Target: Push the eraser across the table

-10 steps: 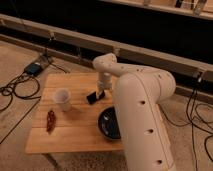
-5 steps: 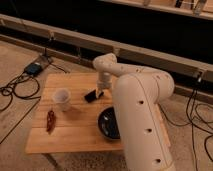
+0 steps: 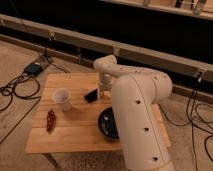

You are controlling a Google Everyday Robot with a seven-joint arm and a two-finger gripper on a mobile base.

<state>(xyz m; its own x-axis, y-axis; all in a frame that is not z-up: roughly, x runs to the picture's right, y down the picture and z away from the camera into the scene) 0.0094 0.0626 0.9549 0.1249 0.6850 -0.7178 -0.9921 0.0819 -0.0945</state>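
One white robot arm (image 3: 137,107) reached from the right over the small light wooden butcher-block table (image 3: 75,137), its bulky casing covering the table's right side. The gripper (image 3: 100,91) hung low near the table's middle, just beside the right end of the small flat black eraser (image 3: 91,95); contact between them could not be judged, nor could it be told how the gripper was set. The eraser lay flat at the centre of the tabletop, slightly angled. A white cup (image 3: 62,99) stood upright to its left, apart from it. A dark red chili-shaped object (image 3: 50,120) lay near the left edge. A dark round bowl (image 3: 106,125) sat nearer the front, partly hidden by the arm. Black cables (image 3: 14,91) trailed over the floor at left.
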